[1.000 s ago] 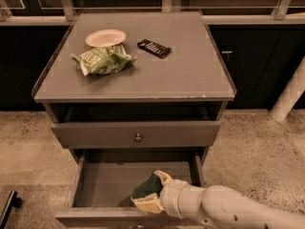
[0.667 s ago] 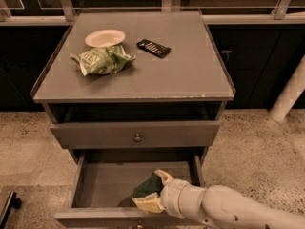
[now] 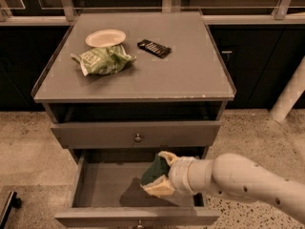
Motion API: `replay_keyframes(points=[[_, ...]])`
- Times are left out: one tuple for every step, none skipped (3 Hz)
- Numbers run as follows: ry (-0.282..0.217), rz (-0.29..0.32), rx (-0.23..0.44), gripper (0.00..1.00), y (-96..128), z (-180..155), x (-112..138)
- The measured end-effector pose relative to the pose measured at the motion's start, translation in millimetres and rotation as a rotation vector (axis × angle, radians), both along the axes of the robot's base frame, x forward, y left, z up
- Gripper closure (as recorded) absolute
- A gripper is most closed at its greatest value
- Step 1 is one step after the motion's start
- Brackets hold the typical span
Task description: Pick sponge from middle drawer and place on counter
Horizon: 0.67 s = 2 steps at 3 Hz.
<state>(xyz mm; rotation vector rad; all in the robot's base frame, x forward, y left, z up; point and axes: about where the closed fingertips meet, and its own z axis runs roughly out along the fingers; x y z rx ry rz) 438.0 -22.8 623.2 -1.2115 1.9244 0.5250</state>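
The middle drawer [image 3: 102,187] is pulled open below the counter [image 3: 181,70]. My gripper [image 3: 158,174] reaches in from the right and is shut on the sponge [image 3: 153,170]. The sponge's dark green face shows between the pale fingers [image 3: 159,187]. It is held above the drawer floor, at the right side of the drawer, and casts a shadow on the floor below. The white arm [image 3: 238,178] stretches off to the lower right.
On the counter lie a green-and-white snack bag [image 3: 102,61], a white plate [image 3: 106,37] and a dark packet [image 3: 154,47]. A closed drawer front with a round knob [image 3: 138,138] sits above the open drawer. A white post [image 3: 290,94] stands at right.
The gripper has risen with the sponge, lifting it off the drawer floor toward the drawer's upper right.
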Motion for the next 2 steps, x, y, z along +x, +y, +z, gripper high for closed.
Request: replay_keyframes(points=[[-0.084,0.043,-0.085,1.00,-30.7,75.6,29.6],[-0.140,0.096,-0.143,1.00,-47.2,149.7,41.4]])
